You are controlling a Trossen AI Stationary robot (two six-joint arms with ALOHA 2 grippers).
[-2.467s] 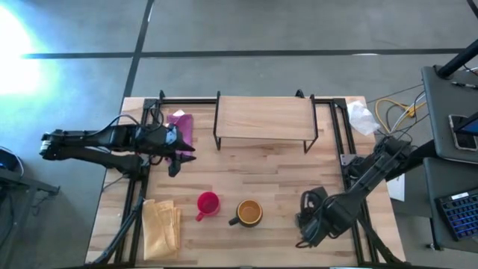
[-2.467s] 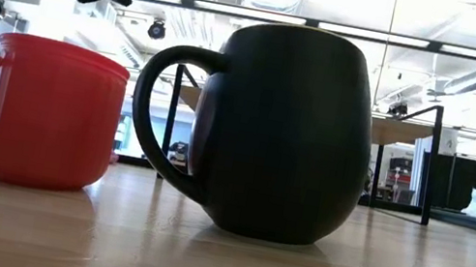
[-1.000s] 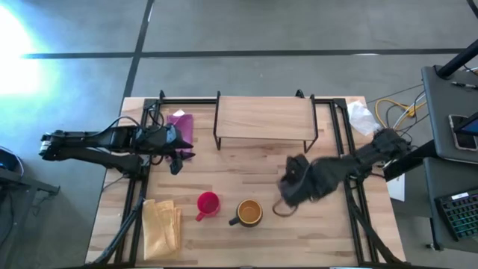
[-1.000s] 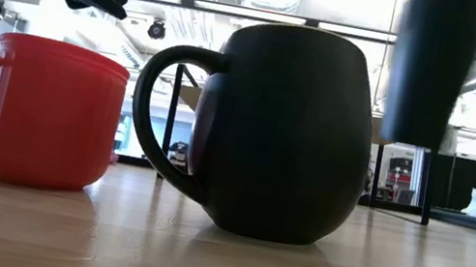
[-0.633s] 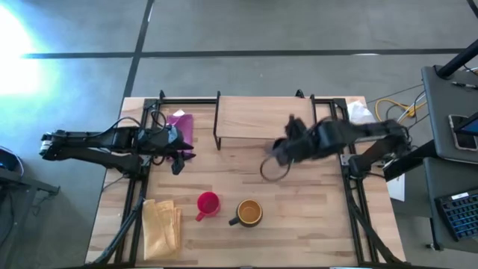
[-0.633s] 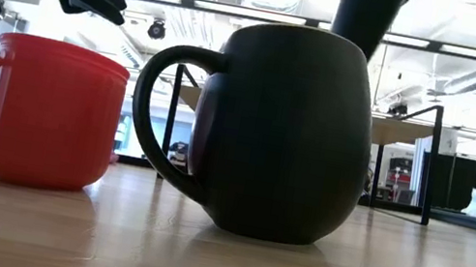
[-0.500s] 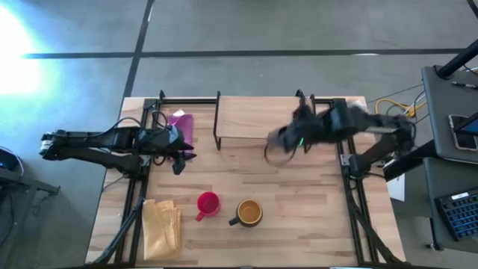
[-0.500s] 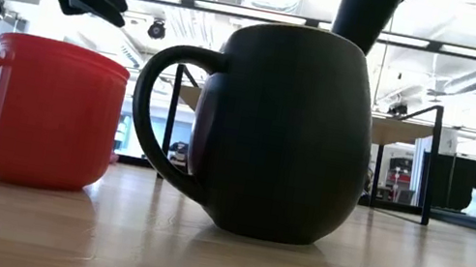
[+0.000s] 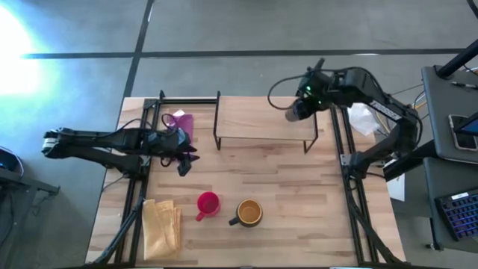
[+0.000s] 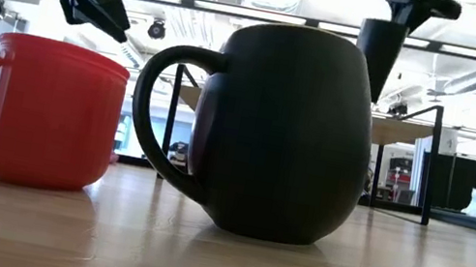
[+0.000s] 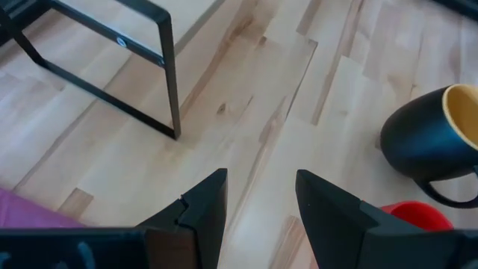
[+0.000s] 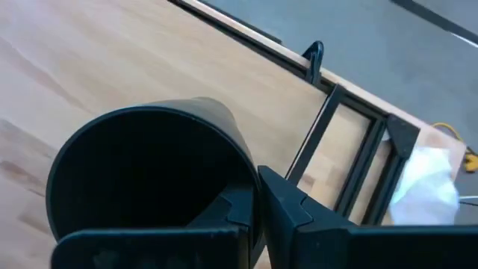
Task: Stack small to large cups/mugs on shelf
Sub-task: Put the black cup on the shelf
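Note:
The taller black cup (image 9: 294,113) hangs over the right end of the light-wood shelf (image 9: 258,118), with my right gripper (image 12: 258,213) shut on it. The low view shows the cup (image 10: 378,56) clear above the shelf top (image 10: 407,133). The red mug (image 9: 208,202) and the dark mug with the orange-yellow inside (image 9: 249,213) stand upright on the table near its front edge. My left gripper (image 9: 182,155) hovers open at the table's left, above bare wood; its wrist view shows both mugs (image 11: 432,142) ahead of it. My right gripper holds the black cup by its rim (image 12: 246,179), with one finger inside (image 12: 233,209) the cup and one outside (image 12: 293,211). The fingers come from above, pointing down. The cup hangs nearly upright below them, mouth up, lifted clear of the shelf.
A purple cloth (image 9: 181,124) lies at the far left beside the shelf and a folded yellow cloth (image 9: 161,227) at the near left. A crumpled white thing (image 9: 363,117) sits at the far right. Black frame rails (image 9: 340,149) run along both table sides.
My right gripper has carried the black cup from the table's right middle toward the far edge and upward, to a place above the shelf's right end. The cup was tilted on the way and now hangs nearly upright. The mugs have stayed put.

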